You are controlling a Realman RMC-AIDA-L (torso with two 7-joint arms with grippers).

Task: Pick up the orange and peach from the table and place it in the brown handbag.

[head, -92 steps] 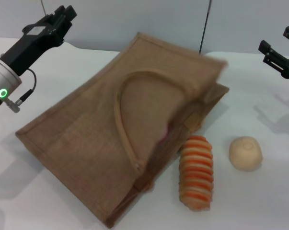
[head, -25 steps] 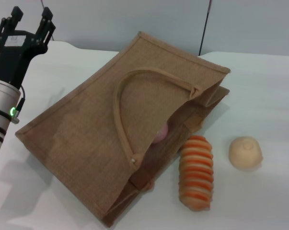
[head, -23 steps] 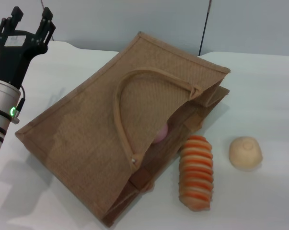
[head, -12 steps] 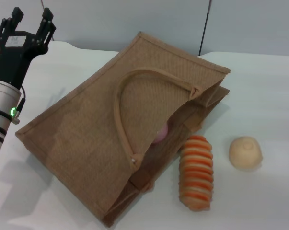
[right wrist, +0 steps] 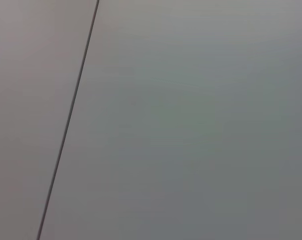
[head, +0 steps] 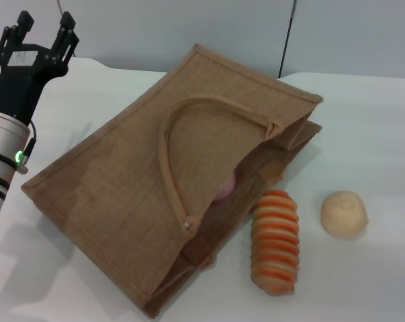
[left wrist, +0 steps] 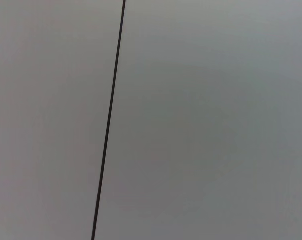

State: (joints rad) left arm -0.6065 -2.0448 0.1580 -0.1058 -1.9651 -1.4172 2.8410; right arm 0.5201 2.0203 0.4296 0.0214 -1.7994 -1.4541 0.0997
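A: Where are the fruits of the task at this moment?

B: The brown handbag (head: 155, 181) lies flat on the white table (head: 383, 134), with its mouth turned toward the striped bread (head: 275, 241). In the mouth a small pink patch shows, just under the handle (head: 172, 168). This is most likely the peach (head: 227, 186). The orange is not visible anywhere; perhaps it lies deeper inside the bag, but the pictures do not show it.

A: And the arms?

B: The left gripper (head: 41, 30) stands raised at the far left corner of the table, well apart from the bag, fingers spread and holding nothing. The right gripper does not appear in the head view. Both wrist views show only a plain grey wall with one thin dark line.

A: How would these things handle, if they must be moved?

B: The peach seems smooth and round, so it could roll or slip; a grip across its widest part looks best, and not hard, because such fruit may bruise. The bag is soft burlap, floppy, probably light; its upper side sags down over the opening. The looped handle, or the upper rim of the mouth, is the natural place to take hold.

A: What else is on the table?

B: A pale round bun (head: 344, 213) lies beside the bread, not touching it.
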